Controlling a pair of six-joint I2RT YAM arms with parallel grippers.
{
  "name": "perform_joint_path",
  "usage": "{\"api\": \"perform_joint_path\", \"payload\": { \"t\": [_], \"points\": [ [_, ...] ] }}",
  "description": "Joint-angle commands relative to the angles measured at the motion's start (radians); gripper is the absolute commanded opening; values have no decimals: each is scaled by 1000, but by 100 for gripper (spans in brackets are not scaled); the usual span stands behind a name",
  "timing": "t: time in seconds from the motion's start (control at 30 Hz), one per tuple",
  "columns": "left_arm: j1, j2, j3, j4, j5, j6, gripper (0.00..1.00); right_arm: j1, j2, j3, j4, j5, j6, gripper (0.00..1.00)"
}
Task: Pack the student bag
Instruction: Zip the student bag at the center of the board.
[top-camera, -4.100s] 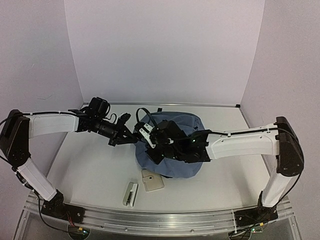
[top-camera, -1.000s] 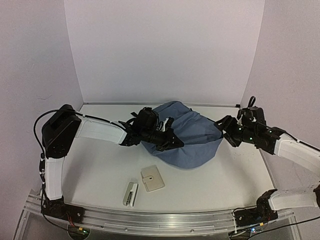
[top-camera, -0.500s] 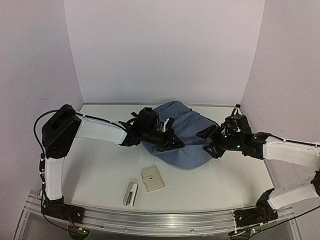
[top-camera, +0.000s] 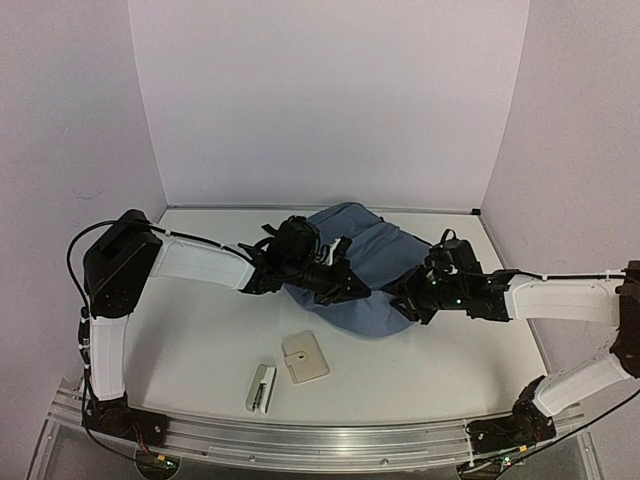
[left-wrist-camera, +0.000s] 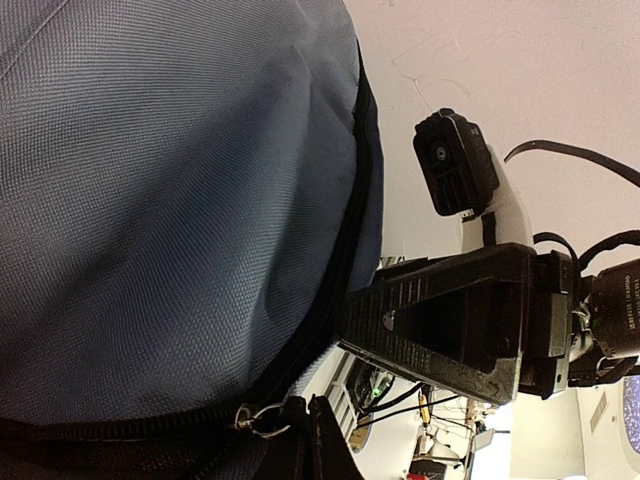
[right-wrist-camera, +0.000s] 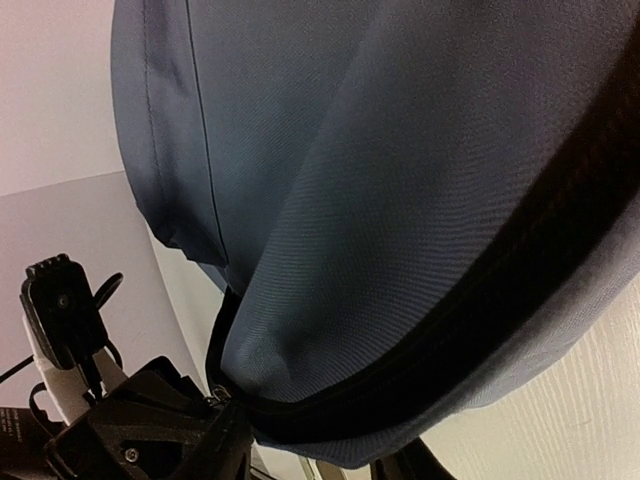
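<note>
- Pale lilac walls on three sides, with a white table (top-camera: 190, 330) beneath.
- Finds the student bag (top-camera: 375, 260) slumped between the table's middle and its back edge, with a black zip line along the near rim.
- Shows the left gripper (top-camera: 350, 288) at the bag's near-left rim, jaws fully together, seemingly pinching the zip edge right by the metal pull ring (left-wrist-camera: 255, 418). Probably anchors the fabric or readies the zip for opening.
- Puts the right gripper (top-camera: 405, 300) against the bag's near-right rim, facing the left one across a short stretch of zip. Shows its jaws partly open, with no firm grip on fabric yet; cannot tell whether they are closing.
- Suggests a two-sided hold, meant to keep the soft cloth taut for working the mouth open.
- Leaves a pale square case (top-camera: 303, 358) and a white stapler-like item (top-camera: 261, 387) just beside each other toward the table's near edge, apart from the bag and not yet packed.
- Calls for care against slipping or bunching of limp fabric between the two arms.
</note>
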Motion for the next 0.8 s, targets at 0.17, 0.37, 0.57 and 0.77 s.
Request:
{"api": "perform_joint_path", "payload": {
  "t": [0.17, 0.37, 0.57, 0.77],
  "points": [
    [-10, -81, -9, 18, 21, 21, 0, 1, 35, -2, 66, 37, -6, 30],
    [-7, -98, 13, -51, -15, 41, 0, 1, 3, -24, 64, 59, -5, 0],
    [19, -102, 10, -28, -12, -32, 0, 2, -29, -88, 59, 87, -16, 0],
    [30, -110, -25, -22, 17, -51, 0, 1, -120, -150, 42, 143, 11, 0]
  ]
}}
